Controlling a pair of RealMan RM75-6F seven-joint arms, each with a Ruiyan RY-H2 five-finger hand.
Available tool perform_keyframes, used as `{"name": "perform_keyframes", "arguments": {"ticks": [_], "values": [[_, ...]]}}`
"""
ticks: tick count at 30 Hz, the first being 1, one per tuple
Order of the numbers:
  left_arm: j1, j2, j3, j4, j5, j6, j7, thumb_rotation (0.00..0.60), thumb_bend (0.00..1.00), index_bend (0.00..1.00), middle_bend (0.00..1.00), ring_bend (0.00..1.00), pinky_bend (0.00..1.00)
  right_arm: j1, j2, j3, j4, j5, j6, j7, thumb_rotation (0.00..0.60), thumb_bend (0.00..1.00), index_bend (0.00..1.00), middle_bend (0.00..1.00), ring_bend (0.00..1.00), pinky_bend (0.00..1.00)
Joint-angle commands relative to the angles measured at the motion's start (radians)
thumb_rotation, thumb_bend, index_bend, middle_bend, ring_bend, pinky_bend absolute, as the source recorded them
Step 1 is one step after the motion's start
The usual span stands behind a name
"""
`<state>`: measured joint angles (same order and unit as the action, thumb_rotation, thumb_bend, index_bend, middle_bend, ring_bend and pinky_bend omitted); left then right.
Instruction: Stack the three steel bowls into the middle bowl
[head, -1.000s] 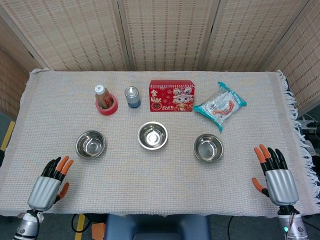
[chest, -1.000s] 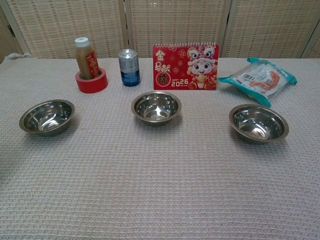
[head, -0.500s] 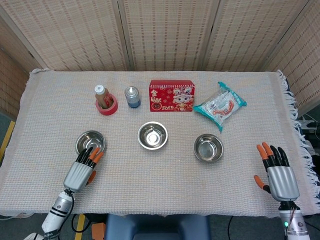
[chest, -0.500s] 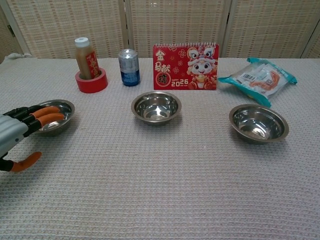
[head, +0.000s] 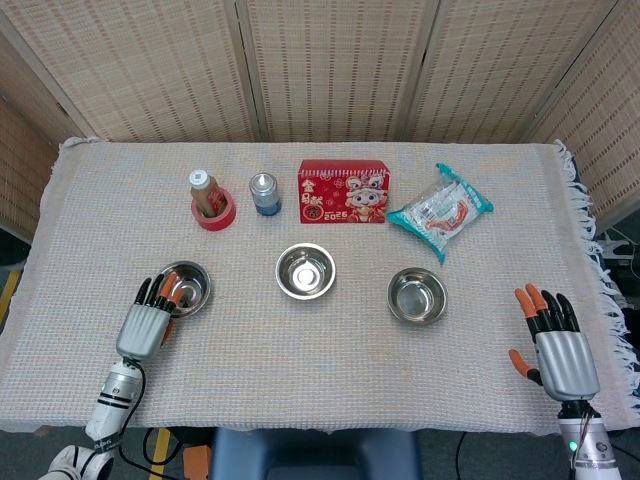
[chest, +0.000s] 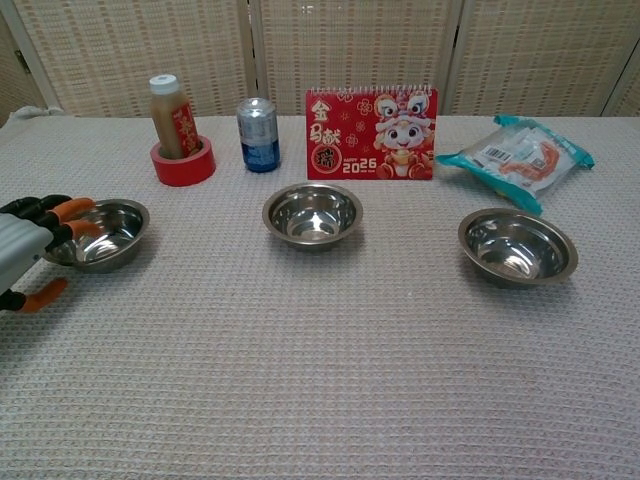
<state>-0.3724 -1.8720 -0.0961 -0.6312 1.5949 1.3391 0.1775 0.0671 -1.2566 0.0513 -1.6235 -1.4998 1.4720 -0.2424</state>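
Three steel bowls stand in a row on the cloth: the left bowl (head: 184, 286) (chest: 102, 233), the middle bowl (head: 305, 270) (chest: 312, 215) and the right bowl (head: 417, 295) (chest: 517, 245). All are empty. My left hand (head: 146, 320) (chest: 28, 248) is at the left bowl's near left rim, fingers spread and reaching over the rim, thumb below it, holding nothing. My right hand (head: 558, 346) hovers open near the table's front right corner, far from the right bowl; the chest view does not show it.
Along the back stand a bottle in a red tape roll (head: 210, 203) (chest: 180, 140), a blue can (head: 264, 193) (chest: 259, 134), a red desk calendar (head: 343, 191) (chest: 372, 133) and a snack packet (head: 441, 211) (chest: 517, 148). A woven cloth (head: 320, 370) covers the table.
My left hand has come forward from the front left corner to the left bowl, then shifted a little left along its rim. The right hand has barely moved.
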Motion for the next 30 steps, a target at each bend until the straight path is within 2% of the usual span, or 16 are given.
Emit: {"name": "perform_keyframes", "arguments": {"ticks": [1, 4, 8, 15, 23, 26, 30], "values": [[-0.017, -0.04, 0.007, 0.065, 0.012, 0.052, -0.057, 0.6, 0.44, 0.5, 0.07, 0.01, 0.13, 0.0, 0.0, 0.001, -0.001, 0.003, 0.0, -0.001, 0.6, 0.16, 0.0, 0.0, 0.0, 0.0], [-0.031, -0.085, 0.009, 0.141, 0.023, 0.105, -0.133, 0.6, 0.45, 0.7, 0.19, 0.05, 0.13, -0.001, 0.002, 0.002, -0.005, 0.006, 0.002, 0.0, 0.6, 0.16, 0.0, 0.0, 0.0, 0.0], [-0.045, -0.134, 0.01, 0.232, 0.026, 0.155, -0.195, 0.6, 0.45, 0.82, 0.29, 0.1, 0.13, -0.003, 0.007, 0.003, -0.012, 0.013, 0.003, 0.002, 0.6, 0.16, 0.0, 0.0, 0.0, 0.0], [-0.069, -0.168, 0.001, 0.281, 0.016, 0.237, -0.224, 0.6, 0.45, 0.85, 0.31, 0.12, 0.12, -0.007, 0.016, -0.001, -0.023, 0.005, 0.01, 0.009, 0.6, 0.16, 0.0, 0.0, 0.0, 0.0], [-0.154, -0.188, -0.019, 0.214, 0.019, 0.305, -0.201, 0.6, 0.45, 0.86, 0.32, 0.13, 0.12, -0.007, 0.025, -0.001, -0.029, 0.008, 0.01, 0.02, 0.6, 0.16, 0.0, 0.0, 0.0, 0.0], [-0.202, -0.219, -0.028, 0.175, 0.019, 0.29, -0.172, 0.6, 0.45, 0.87, 0.34, 0.14, 0.13, -0.01, 0.03, 0.003, -0.033, 0.014, 0.014, 0.026, 0.6, 0.16, 0.0, 0.0, 0.0, 0.0], [-0.276, -0.26, -0.038, 0.145, 0.014, 0.209, -0.119, 0.6, 0.45, 0.86, 0.33, 0.14, 0.12, -0.014, 0.038, 0.008, -0.04, 0.017, 0.024, 0.038, 0.6, 0.16, 0.0, 0.0, 0.0, 0.0]]}}
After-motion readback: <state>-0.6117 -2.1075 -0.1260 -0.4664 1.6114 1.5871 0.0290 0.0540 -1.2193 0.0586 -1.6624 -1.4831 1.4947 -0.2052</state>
